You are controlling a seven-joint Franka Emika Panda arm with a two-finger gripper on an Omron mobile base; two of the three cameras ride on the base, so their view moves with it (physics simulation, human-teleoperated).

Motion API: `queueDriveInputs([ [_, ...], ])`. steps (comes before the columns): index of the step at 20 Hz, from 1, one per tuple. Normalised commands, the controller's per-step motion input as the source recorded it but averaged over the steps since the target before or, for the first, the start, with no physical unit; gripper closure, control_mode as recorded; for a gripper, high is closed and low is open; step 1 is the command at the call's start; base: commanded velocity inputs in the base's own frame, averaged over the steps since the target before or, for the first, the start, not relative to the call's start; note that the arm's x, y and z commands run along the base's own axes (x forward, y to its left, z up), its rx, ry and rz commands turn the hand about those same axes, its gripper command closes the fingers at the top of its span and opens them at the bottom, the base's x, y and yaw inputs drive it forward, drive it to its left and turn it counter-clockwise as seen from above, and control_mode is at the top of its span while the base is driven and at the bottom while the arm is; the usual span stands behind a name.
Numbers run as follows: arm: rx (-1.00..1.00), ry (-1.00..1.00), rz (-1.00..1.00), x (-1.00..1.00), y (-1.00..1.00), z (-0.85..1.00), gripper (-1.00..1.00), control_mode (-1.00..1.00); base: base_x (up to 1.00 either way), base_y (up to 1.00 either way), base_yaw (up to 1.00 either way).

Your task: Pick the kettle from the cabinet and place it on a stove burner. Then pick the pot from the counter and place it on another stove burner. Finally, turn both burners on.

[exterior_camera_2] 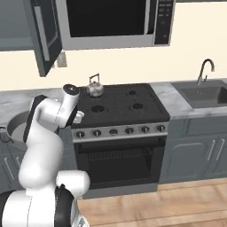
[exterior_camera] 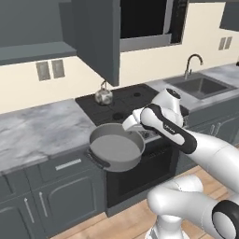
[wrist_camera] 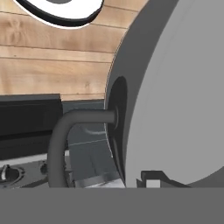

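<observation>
A: Start big. The cooktop (exterior_camera_2: 117,104) sits between two stretches of marble table (exterior_camera: 37,130), and the wall cabinet (exterior_camera: 100,37) above hangs with its door open. Where do the task's things stand?

B: The kettle (exterior_camera: 103,96) is already on the rear burner nearest that cabinet. The pot (exterior_camera: 116,147) is off the table, carried in the air just in front of the stove's edge, to the left of the knobs (exterior_camera_2: 119,131).

A: And the grip?

B: In the hand view the pot's wall (wrist_camera: 175,87) is right up against the camera, one dark side handle (wrist_camera: 65,140) arching beside it. The jaws look clamped over the rim next to that handle, though the contact itself is hidden.

A: So how should the carry be finished well?

B: I'd say keep the pot level, since a rim grip lets it tip. Lift it clear of the grates, bring it over a free front burner (exterior_camera_2: 98,108) well apart from the kettle, centre it, lower until it rests flat, then release.
</observation>
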Motion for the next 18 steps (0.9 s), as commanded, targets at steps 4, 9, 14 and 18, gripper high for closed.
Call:
queueDriveInputs([
  [4,0.0,0.0,0.0,0.0,0.0,0.0,1.0,1.0,0.25,-0.57,0.0],
  [9,0.0,0.0,0.0,0.0,0.0,0.0,1.0,1.0,0.42,-0.53,0.02],
  [14,0.0,0.0,0.0,0.0,0.0,0.0,1.0,1.0,0.65,-0.44,0.06],
  [18,0.0,0.0,0.0,0.0,0.0,0.0,1.0,1.0,0.76,-0.32,0.1],
])
